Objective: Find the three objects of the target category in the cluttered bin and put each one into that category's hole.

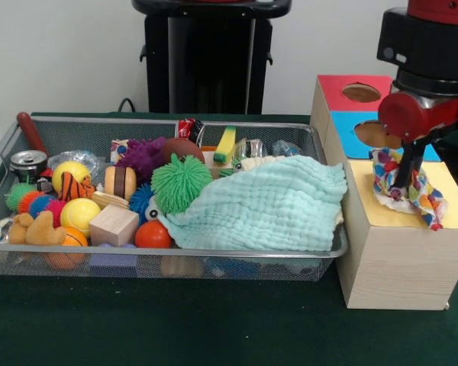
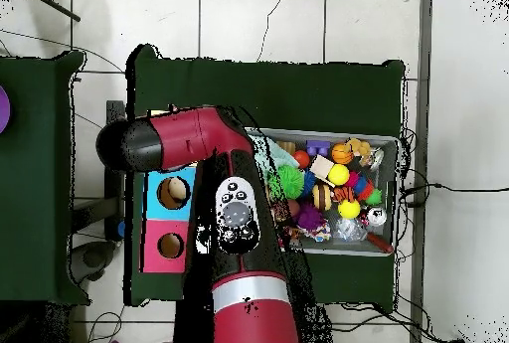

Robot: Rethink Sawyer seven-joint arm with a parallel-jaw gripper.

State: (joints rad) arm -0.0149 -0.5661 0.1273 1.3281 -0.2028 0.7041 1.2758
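A wooden box (image 1: 397, 259) stands right of the bin, its top split into a red section (image 1: 336, 95), a blue section (image 1: 349, 137) and a yellow section (image 1: 454, 202). My gripper (image 1: 403, 181) hangs over the yellow section, shut on a bunched, multicoloured patterned cloth (image 1: 412, 191) that rests on that top and hides any hole there. A large pale teal cloth (image 1: 267, 210) covers the right half of the mesh bin (image 1: 175, 252). In the overhead view the arm (image 2: 234, 215) hides the gripper and the cloth.
The bin's left half holds a green spiky ball (image 1: 179, 183), a purple spiky ball (image 1: 143, 156), yellow balls (image 1: 79, 213), a wooden block (image 1: 113, 225), a red ball (image 1: 153, 235) and a can (image 1: 28, 162). Round holes show in the red (image 1: 361, 93) and blue (image 1: 378, 134) sections.
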